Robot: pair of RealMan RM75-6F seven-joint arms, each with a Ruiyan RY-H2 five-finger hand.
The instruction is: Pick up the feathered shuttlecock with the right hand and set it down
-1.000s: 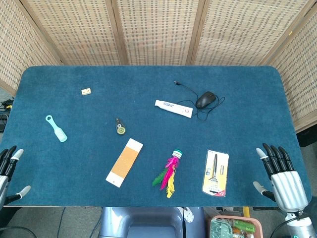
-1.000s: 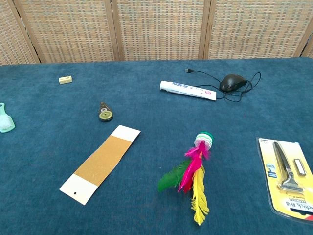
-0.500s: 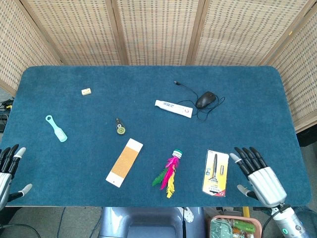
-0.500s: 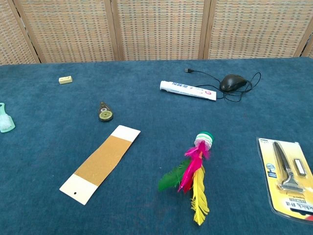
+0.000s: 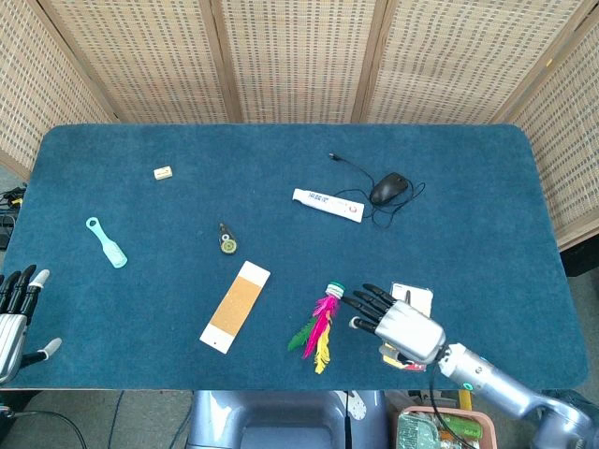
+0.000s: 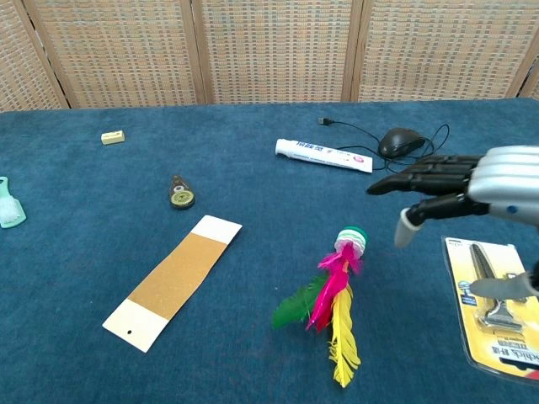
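The feathered shuttlecock lies flat on the blue table, its green-and-white base toward the back and its pink, yellow and green feathers toward the front edge. My right hand hovers just to its right with fingers spread, pointing left toward the base, holding nothing. The fingertips stop a short way from the base without touching it. My left hand rests open off the table's front left corner, seen only in the head view.
A packaged razor lies under and right of my right hand. A cardboard strip lies left of the shuttlecock. Farther back are a toothpaste tube, a black mouse with cable, a small correction tape, a teal brush and an eraser.
My right hand has swung in from the table's front right corner, leftward over the razor pack, to beside the shuttlecock's base. The left hand has barely shifted.
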